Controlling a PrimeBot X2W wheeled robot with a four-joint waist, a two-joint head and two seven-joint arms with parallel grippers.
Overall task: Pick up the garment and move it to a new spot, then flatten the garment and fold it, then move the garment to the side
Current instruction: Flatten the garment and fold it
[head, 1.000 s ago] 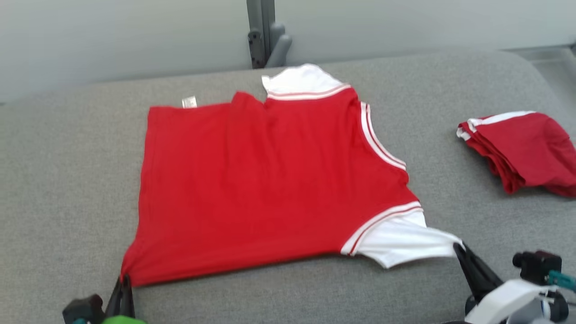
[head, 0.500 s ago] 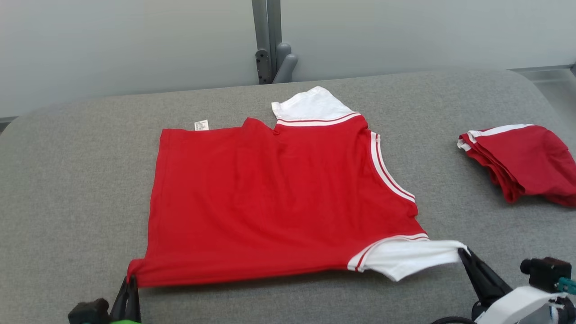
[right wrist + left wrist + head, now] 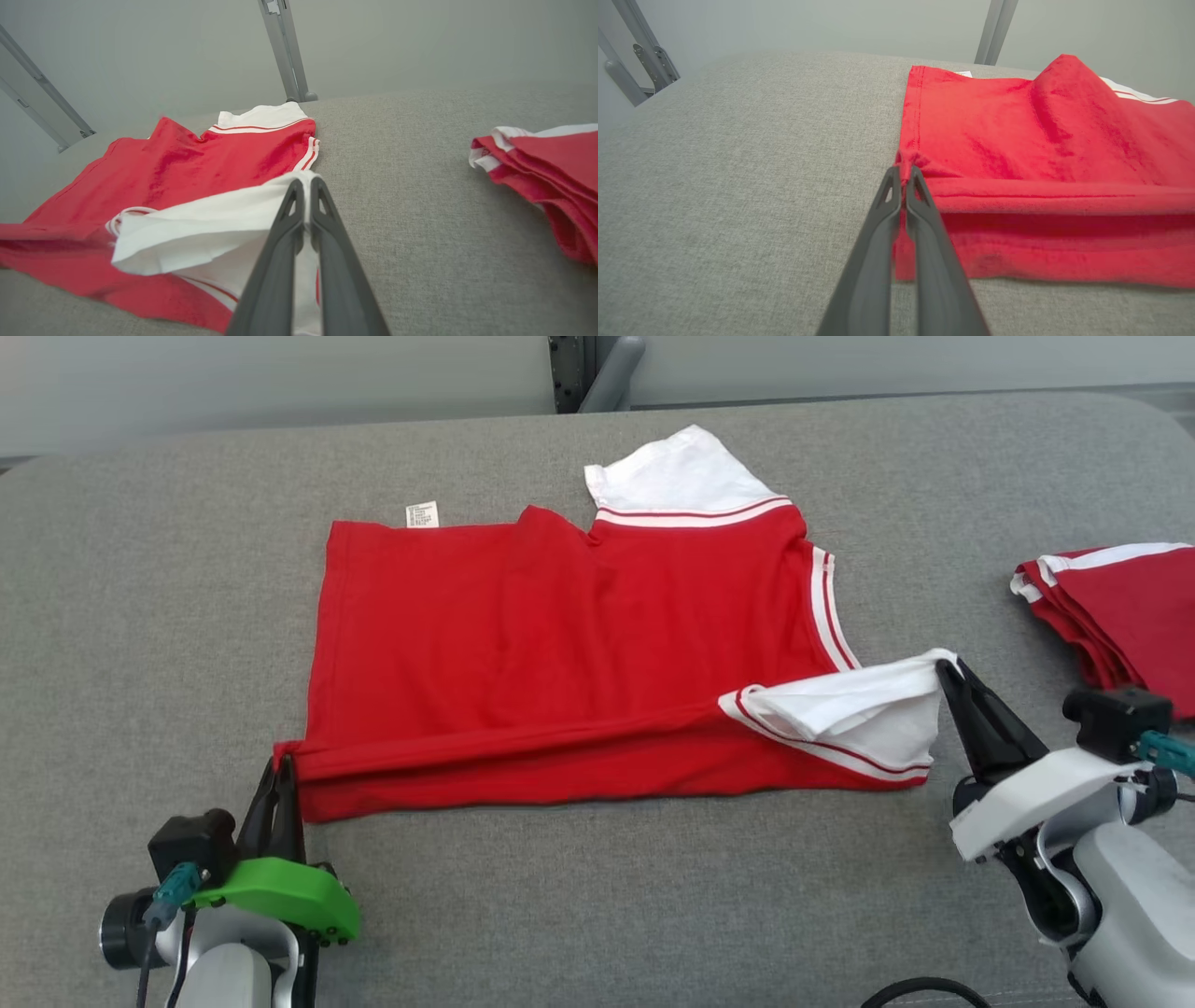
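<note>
The shirt lies in the middle of the table, its near edge lifted and turned toward the table's far side. The left gripper is clamped on its red corner, the right gripper on its white sleeve. A folded pile sits at the table's right edge.

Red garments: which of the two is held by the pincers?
The spread-out garment in the middle, pinched at its near ends by the left pincer and right pincer; the folded garment at the right lies untouched.
</note>
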